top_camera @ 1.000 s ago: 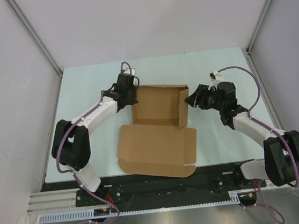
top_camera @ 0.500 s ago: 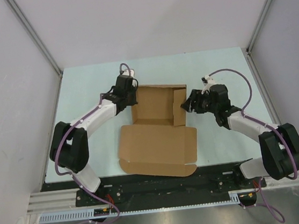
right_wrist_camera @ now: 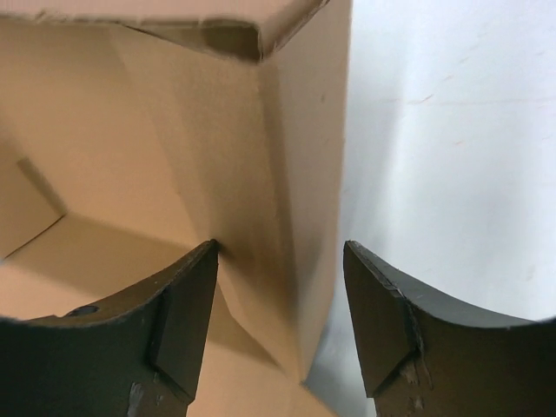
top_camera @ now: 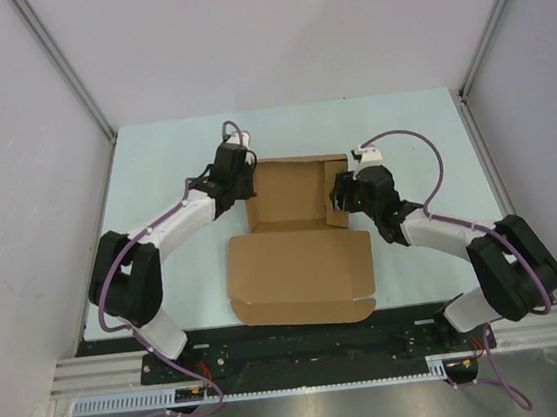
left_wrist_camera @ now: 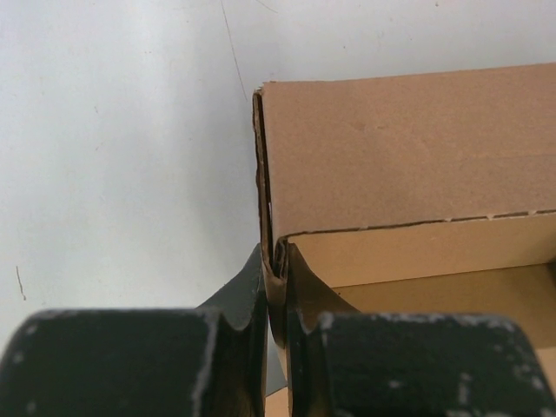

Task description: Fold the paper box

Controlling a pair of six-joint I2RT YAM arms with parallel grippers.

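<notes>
Grey walls [top_camera: 10, 148] are enclosing a pale green desk [top_camera: 153, 162]. At the desk's middle the brown paper box [top_camera: 287, 197] is lying half-folded, lid [top_camera: 301, 276] flat. The left pincer [left_wrist_camera: 276, 269] is pinching its left wall; the right pincer [right_wrist_camera: 280, 252] is gaping astride the right.

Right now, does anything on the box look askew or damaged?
No damage visible. The paper box's right wall tilts inward instead of standing square, straddled by the open right gripper; the left wall, pinched by the left gripper, looks upright.

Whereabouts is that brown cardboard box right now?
From above, the paper box sits centre, the left tool pinching its far-left wall, the right tool straddling its far-right wall.
</notes>
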